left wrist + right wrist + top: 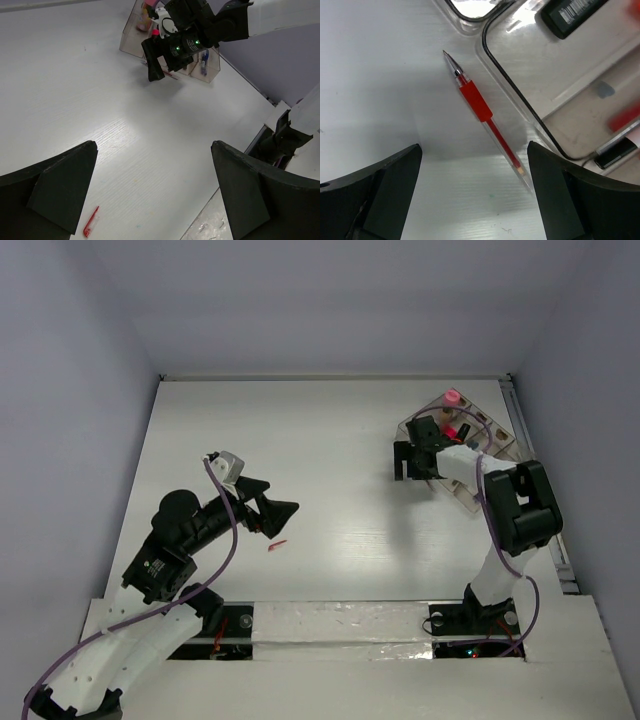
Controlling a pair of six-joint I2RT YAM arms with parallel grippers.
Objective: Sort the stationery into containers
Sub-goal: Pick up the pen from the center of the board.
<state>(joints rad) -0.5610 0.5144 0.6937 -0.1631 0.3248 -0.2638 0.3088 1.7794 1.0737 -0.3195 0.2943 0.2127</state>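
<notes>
A red pen (479, 106) lay on the white surface (380, 75) just beside the clear tray (540, 80), right fingers (385, 190) spread wide above it, touching nothing, left fingers (60, 190) likewise wide apart and empty, well away, a small red piece (90, 222) on the surface near them.

Top external: high, behind arm bases (470, 623), looking down and forward, far off, whole table (330, 440) in frame.
Left wrist: low, slanting across table between own fingers (60, 192) toward right gripper (161, 67) and organiser tray (131, 37); mid-range.
Right wrist: very near, facing down on red pen (480, 107) beside tray edge.
Shared: tray in all three views; small red piece (277, 545) in top and left-wrist views.
</notes>
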